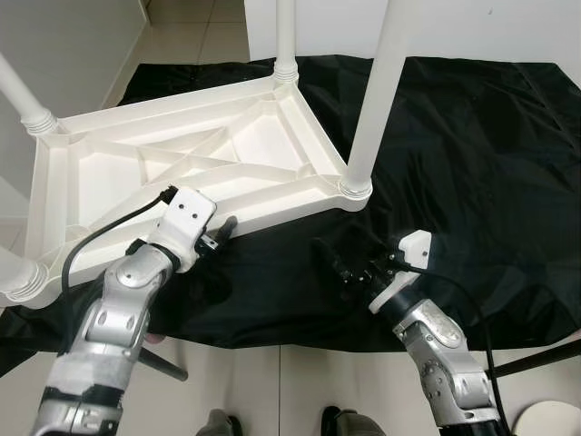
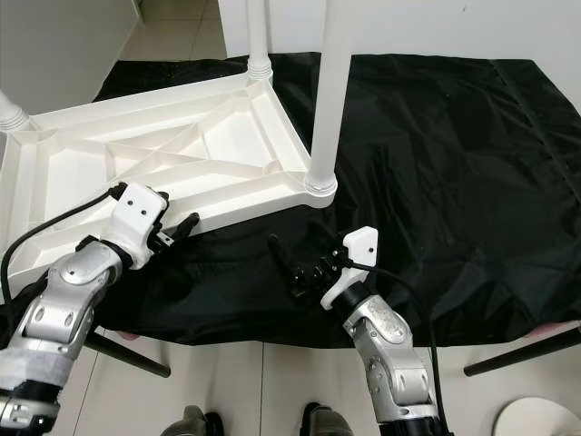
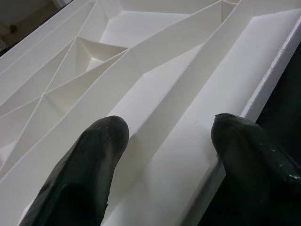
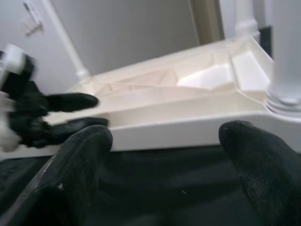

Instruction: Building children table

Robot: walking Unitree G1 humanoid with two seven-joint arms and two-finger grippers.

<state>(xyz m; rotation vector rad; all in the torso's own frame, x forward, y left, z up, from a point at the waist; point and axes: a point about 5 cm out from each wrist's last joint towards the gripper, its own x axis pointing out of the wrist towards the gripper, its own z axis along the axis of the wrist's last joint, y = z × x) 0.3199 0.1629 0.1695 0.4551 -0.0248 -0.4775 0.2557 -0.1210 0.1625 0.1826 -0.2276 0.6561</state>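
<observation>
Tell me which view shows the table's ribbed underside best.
The left eye view: the upturned white table shows its ribs and corner legs. The right eye view crops its left side. The left wrist view shows ribs close past the left hand; the right wrist view shows its rim edge-on.

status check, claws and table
Left claw open over tabletop rim. Right claw open over black cloth, clear of table. Legs fitted, nothing blocking.

I stand in a plain indoor room: pale tiled floor (image 1: 195, 27), bare white walls (image 1: 64, 45), black sheet (image 1: 472, 154) spread over a work table.
</observation>
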